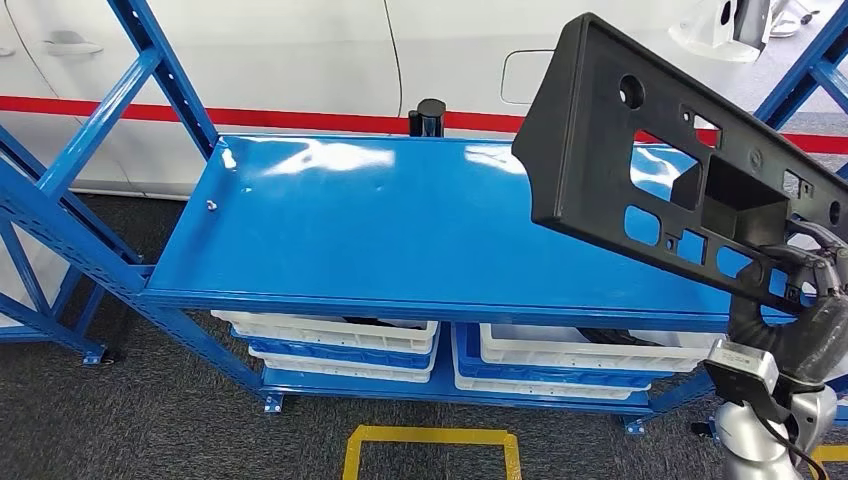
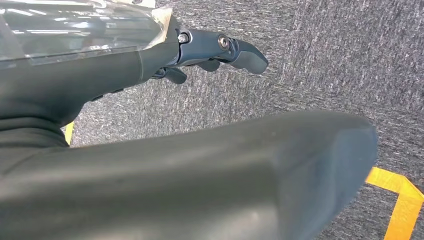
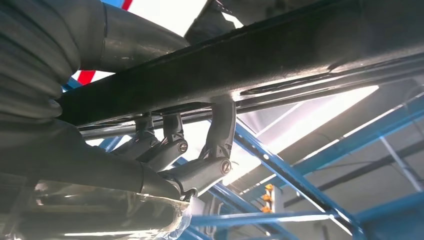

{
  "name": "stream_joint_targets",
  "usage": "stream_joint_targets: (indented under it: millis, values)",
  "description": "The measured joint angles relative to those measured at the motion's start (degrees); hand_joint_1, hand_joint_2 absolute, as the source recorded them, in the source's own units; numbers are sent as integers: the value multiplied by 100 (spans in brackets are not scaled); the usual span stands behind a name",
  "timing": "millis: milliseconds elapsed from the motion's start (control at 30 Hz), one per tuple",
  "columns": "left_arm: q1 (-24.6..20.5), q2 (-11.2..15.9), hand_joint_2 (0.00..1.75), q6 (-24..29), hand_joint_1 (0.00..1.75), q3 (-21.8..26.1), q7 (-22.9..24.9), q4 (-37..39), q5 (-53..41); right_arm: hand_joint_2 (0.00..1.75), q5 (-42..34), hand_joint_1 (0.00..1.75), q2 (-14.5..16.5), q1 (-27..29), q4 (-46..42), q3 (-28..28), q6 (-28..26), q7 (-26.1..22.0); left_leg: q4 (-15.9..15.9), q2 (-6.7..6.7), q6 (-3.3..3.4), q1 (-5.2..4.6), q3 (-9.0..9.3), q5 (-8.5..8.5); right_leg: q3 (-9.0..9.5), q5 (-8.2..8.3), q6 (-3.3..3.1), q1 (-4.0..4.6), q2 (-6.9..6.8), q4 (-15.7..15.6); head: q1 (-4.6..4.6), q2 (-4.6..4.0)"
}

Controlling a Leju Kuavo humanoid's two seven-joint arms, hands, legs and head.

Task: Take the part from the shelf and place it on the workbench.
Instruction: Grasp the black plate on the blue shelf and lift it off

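The right hand (image 1: 805,275) grasps the black part (image 1: 640,150) by its near right end, holding it tilted in the air above the right side of the blue shelf (image 1: 400,220). In the right wrist view the fingers (image 3: 220,135) hook over the part's edge. The left hand (image 2: 210,55) hangs over grey carpet (image 2: 325,60), fingers loosely curled, holding nothing. White bins (image 1: 330,335) sit on the lower shelf level.

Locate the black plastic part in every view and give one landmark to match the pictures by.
Head view: black plastic part upper right, tilted, gripped at its lower end by the right hand.
Right wrist view: it runs as a dark bar above the fingers.
Left wrist view: not in it.
Shared landmark: blue shelf frame.
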Motion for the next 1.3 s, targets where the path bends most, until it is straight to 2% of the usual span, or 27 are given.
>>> stream_joint_targets:
  millis: [100,267,633,800,900,1033,1300]
  values:
    - [-7,-3,0,9,0,-30,20,0,7,175,185,175,-11,38,-279,-32,196,1,0,9,0,0,0,0,1,0,0,-1,7,0,-1,0]
    - [-27,-29,0,31,0,-43,21,0,68,175,422,175,-136,-309,-462,92,394,63,0,12,1,-2,7,2,6,1,0,-2,9,0,0,0]
    - [-29,-58,0,53,0,-42,-1,0,119,175,477,175,-310,-594,-621,292,408,113,0,10,1,-1,2,1,5,0,0,-1,8,0,0,0]
    - [-24,-64,0,170,0,-39,-83,0,232,175,382,175,-438,-717,-961,420,318,195,1,4,1,-2,11,2,5,0,0,-1,3,0,0,0]
    - [-15,-68,0,225,0,-37,-144,0,263,175,134,175,-454,-544,-1264,451,106,94,1,2,0,-1,11,1,4,0,0,0,1,0,0,0]
    - [-16,-74,0,251,0,-1,-234,0,350,175,-210,175,-400,-44,-1633,463,-179,-245,0,3,1,0,7,-2,1,-5,-5,0,2,0,0,0]
    - [-19,-85,0,303,0,61,-278,0,436,175,-921,175,-256,556,-1831,306,-191,-578,-1,10,1,-2,9,-7,6,-7,-8,-1,7,0,0,0]
